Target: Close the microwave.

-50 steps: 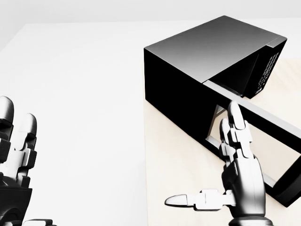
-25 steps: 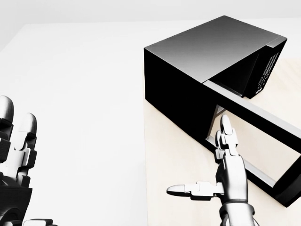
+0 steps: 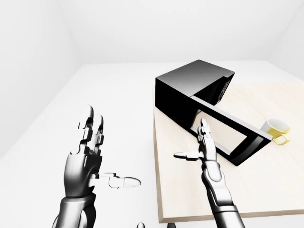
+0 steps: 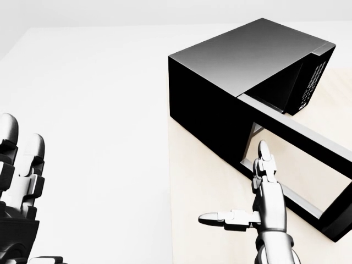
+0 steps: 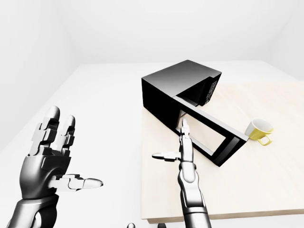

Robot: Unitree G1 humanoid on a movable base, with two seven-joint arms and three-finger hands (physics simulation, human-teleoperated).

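Note:
A black microwave (image 3: 190, 88) stands on a pale wooden table (image 3: 266, 190). Its door (image 3: 228, 130), a black frame with a see-through window, is swung wide open toward the view's bottom right. My right hand (image 3: 197, 145) is open with fingers straight and thumb out to the left; its fingertips (image 4: 264, 148) stand by the hinge-side edge of the door, and I cannot tell whether they touch it. My left hand (image 3: 92, 152) is open and empty, raised over the white floor to the left of the table.
A yellow mug (image 3: 277, 129) stands on the table just right of the door's free end. The table's left edge (image 3: 156, 166) runs between my two hands. White floor and walls surround the table.
My right hand has moved farther from my head and drawn down and slightly left, its fingertips now lower against the door frame. The left hand and the microwave door have barely moved.

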